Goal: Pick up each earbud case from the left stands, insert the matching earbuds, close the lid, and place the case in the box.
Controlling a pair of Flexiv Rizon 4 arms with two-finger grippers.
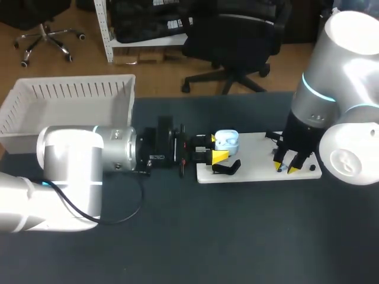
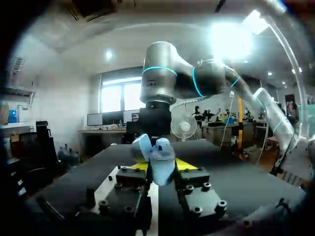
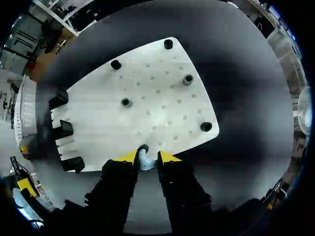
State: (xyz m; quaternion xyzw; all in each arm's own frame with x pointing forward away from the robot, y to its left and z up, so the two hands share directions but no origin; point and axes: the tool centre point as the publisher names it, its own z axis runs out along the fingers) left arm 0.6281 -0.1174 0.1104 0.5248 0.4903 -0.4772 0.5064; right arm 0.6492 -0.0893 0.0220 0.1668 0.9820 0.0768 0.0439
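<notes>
Left gripper lies level over the table at the white board's left end, fingers pinching the light blue earbud case from both sides. In the left wrist view the case sits between the two yellow tips of the left gripper, lid tipped open, something pale and rounded showing inside - can't tell whether it's a bud. The case is held above the board, just beside the black stands, which are near the board's left edge.

Right gripper points down at the right end of the board. In the right wrist view the right gripper has its fingers drawn close on a small pale earbud right at the board's near edge, next to a dark round socket - both tips look to be touching it. Several short black pegs are scattered across the board; the stands are at the far end from this gripper.

White slatted box sits at the table's far left corner, well apart from the board; nothing visible in it from the head view.
</notes>
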